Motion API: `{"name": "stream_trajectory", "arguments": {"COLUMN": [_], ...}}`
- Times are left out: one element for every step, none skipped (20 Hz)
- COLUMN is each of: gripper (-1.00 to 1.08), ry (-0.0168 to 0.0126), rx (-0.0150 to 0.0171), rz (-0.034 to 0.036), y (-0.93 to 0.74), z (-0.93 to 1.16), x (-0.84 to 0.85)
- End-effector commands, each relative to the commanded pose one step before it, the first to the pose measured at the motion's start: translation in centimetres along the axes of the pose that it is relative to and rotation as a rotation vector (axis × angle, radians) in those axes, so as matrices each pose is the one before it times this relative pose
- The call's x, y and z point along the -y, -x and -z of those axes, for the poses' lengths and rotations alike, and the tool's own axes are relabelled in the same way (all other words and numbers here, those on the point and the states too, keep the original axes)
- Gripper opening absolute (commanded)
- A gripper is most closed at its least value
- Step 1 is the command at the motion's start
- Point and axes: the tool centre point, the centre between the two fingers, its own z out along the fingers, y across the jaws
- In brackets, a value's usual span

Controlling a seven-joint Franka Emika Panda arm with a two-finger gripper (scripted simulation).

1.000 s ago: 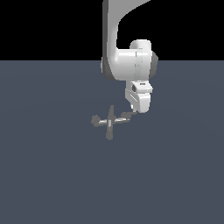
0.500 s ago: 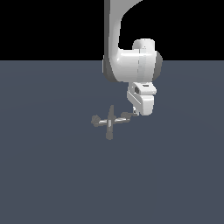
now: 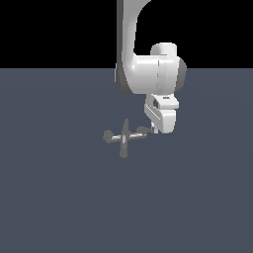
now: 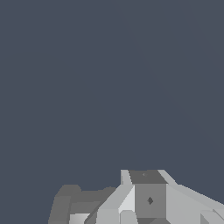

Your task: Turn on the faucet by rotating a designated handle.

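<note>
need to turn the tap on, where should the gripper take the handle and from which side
Judging by the exterior view, grip the handle at the arm's outer end on the faucet, on that view's right. Come from above: the gripper hangs there already, and the end sticks out clear of the spout. Jaw state isn't visible.

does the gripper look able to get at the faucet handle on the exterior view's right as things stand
Probably yes: the gripper hangs right at that handle of the faucet, with nothing between them. Whether the jaws touch it, I cannot tell.
</note>
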Motion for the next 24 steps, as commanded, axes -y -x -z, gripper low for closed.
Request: {"name": "stream_trajectory", "arguments": {"gripper": [-1.0, -1.0, -1.0, -1.0, -1.0, -1.0, -1.0, -1.0, -1.0, -1.0, -1.0, -1.0, -1.0, -1.0, -1.0, -1.0, -1.0, -1.0, -1.0, -1.0, -1.0, -1.0, -1.0, -1.0], "ry": [0.01063, 0.00103, 0.00103, 0.00092, 0.00102, 0.00102, 0.0, 0.00112, -0.00004, -0.00004, -0.00005, -0.00005, -0.00005, -0.00006, -0.00006, 0.0, 0.00456, -0.00048, -0.00048, -0.00047, -0.00047, -0.00047, -0.00047, -0.00047], "rx": [0.00808, 0.00037, 0.00037, 0.00033, 0.00037, 0.00038, 0.0, -0.00766, 0.001, 0.00101, 0.00103, 0.00104, 0.00105, 0.00106, 0.00106, 0.0, -0.01516, 0.00169, 0.00167, 0.00165, 0.00165, 0.00163, 0.00162, 0.00159], "rz": [0.00998, 0.00006, 0.00006, 0.00005, 0.00005, 0.00005, 0.0, -0.02378, 0.00304, 0.00308, 0.00311, 0.00314, 0.00318, 0.00318, 0.00317, 0.0, -0.0518, 0.0057, 0.00564, 0.00558, 0.00556, 0.00552, 0.00548, 0.0054], "y": [1.405, 0.23, 0.232, 0.234, 0.236, 0.238, 0.0, -1.779, 0.701, 0.707, 0.713, 0.719, 0.725, 0.73, 0.735, 0.0, -3.801, 0.687, 0.68, 0.674, 0.669, 0.664, 0.658, 0.65], "z": [-0.066, 0.014, 0.014, 0.022, 0.016, 0.017, 0.0, -0.18, 0.027, 0.027, 0.027, 0.028, 0.028, 0.028, 0.029, 0.0, -0.155, 0.025, 0.025, 0.024, 0.024, 0.024, 0.024, 0.024], "x": [-0.78, -0.259, -0.26, -0.263, -0.264, -0.265, 0.0, -0.261, 0.066, 0.067, 0.068, 0.07, 0.072, 0.073, 0.076, 0.0, -1.073, 0.405, 0.402, 0.399, 0.397, 0.394, 0.391, 0.388]}}
